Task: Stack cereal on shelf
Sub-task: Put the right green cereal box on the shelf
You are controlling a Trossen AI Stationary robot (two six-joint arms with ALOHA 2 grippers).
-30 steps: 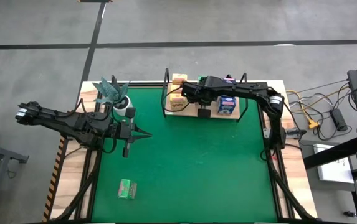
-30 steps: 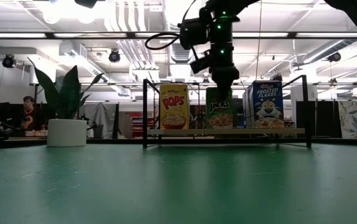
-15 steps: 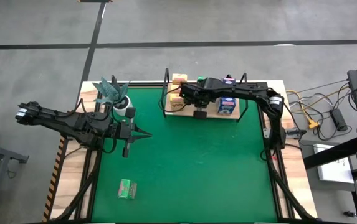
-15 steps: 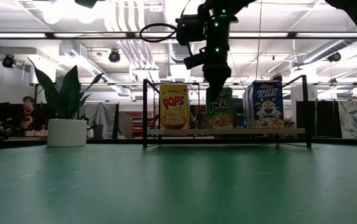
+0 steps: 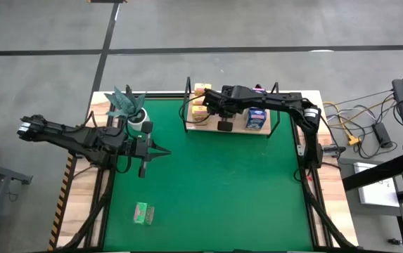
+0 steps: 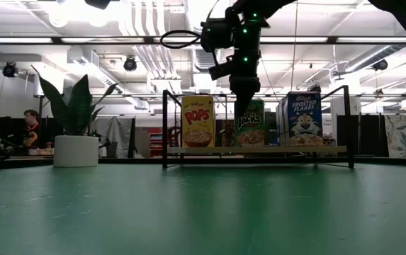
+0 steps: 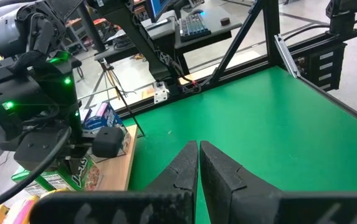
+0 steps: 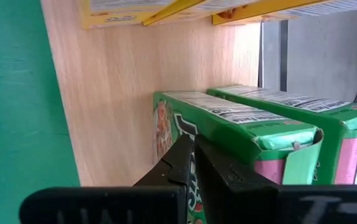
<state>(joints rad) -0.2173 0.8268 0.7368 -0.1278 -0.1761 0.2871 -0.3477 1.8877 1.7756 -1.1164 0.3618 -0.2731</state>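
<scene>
The shelf (image 5: 212, 125), a light-brown board in a black wire frame, stands at the far side of the green mat. On it stand yellow boxes (image 6: 198, 121), green boxes (image 6: 249, 122) and blue boxes (image 6: 304, 119), upright on their bottoms. My right gripper (image 6: 244, 99) is shut and points down at the shelf's near edge, in front of the nearest green box (image 8: 240, 124), near its top. A further green box (image 5: 143, 213) stands upright on the mat near the table's near left. My left gripper (image 7: 198, 150) is shut and empty, above the mat's left part (image 5: 164, 151). My right gripper's shut fingers (image 8: 181, 162) point down at the front face (image 8: 166, 134) of the nearest green box, near its top edge. Whether they touch it I cannot tell. The box stands upright on the shelf board.
A white pot with a teal plant (image 5: 136, 121) stands at the far left, close to my left arm. The shelf's black posts (image 6: 165, 127) rise at its corners. The mat's middle and near right (image 5: 243, 197) hold nothing.
My right gripper has gone a little toward the table's left edge along the shelf's front, staying shut and pointing down. The boxes on the shelf stand as before.
</scene>
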